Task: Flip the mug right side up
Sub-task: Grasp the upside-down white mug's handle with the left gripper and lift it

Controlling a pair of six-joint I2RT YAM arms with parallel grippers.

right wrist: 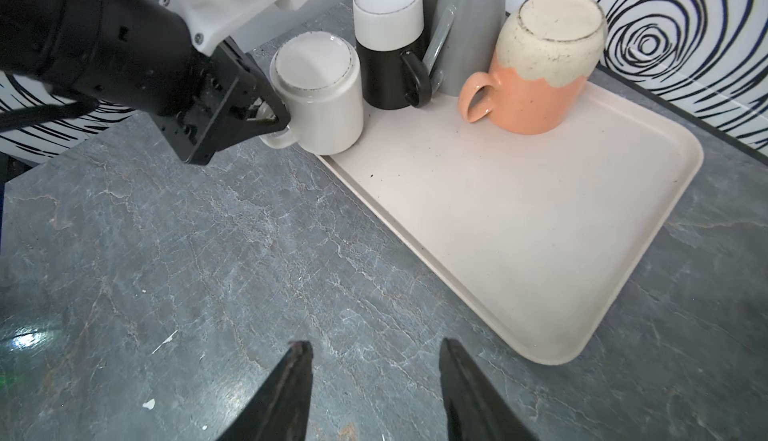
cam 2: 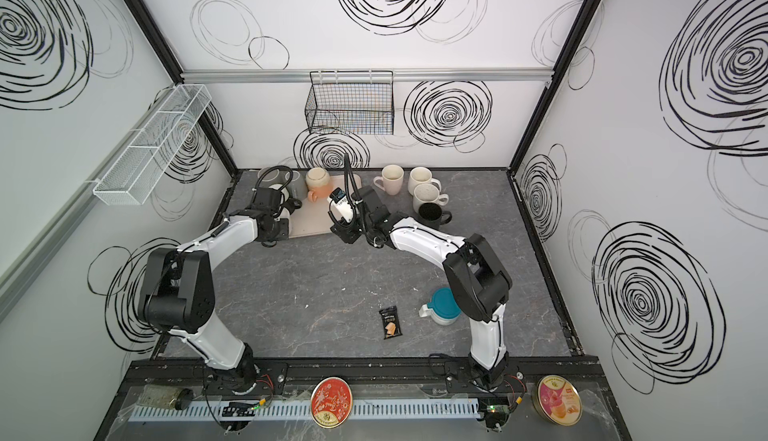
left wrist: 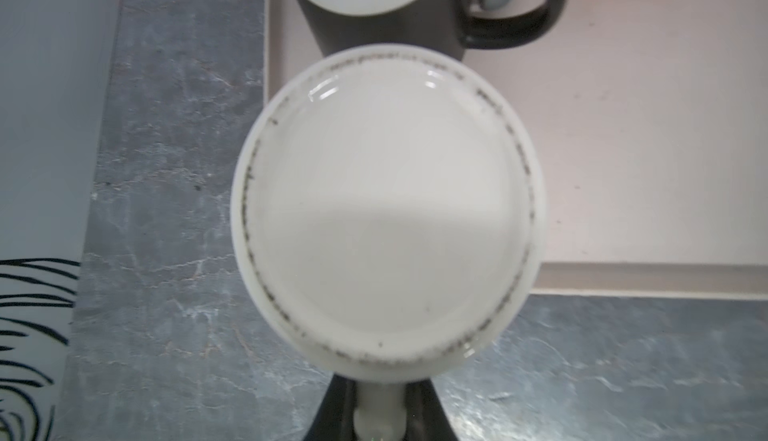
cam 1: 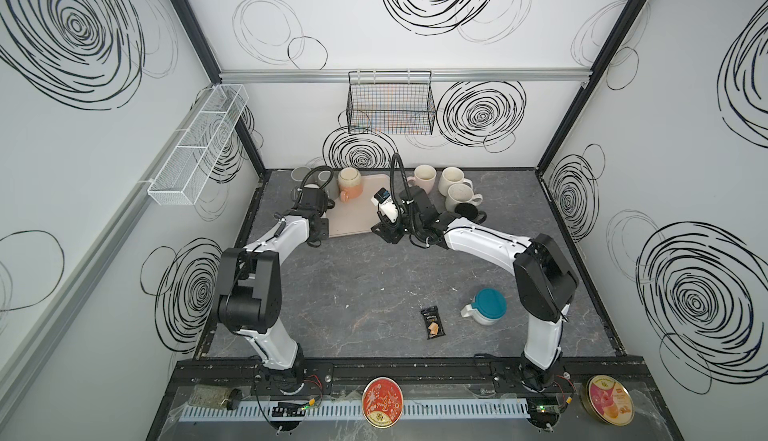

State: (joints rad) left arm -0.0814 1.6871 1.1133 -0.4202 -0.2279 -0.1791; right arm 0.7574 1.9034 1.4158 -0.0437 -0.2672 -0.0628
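White ceramic mug (right wrist: 318, 94) stands mouth down with its long axis upright, on a corner of the beige tray (right wrist: 540, 252). Its handle (right wrist: 279, 140) sticks out sideways over the worktop (right wrist: 208, 252), and your left end effector (right wrist: 270, 121) is clamped on it. The right end effector (right wrist: 374, 355) hangs open and empty, well apart. I judge that the flip belongs to the left arm: lift, then roll about the handle.

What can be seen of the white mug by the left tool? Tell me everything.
The white mug looks like glossy ceramic, cream-white, with a dark-speckled ring around its flat base. It stands upside down, base up, at the tray corner nearest the left arm. The left tool is shut on its handle. A black and white mug stands close beside it; whether they touch cannot be told.
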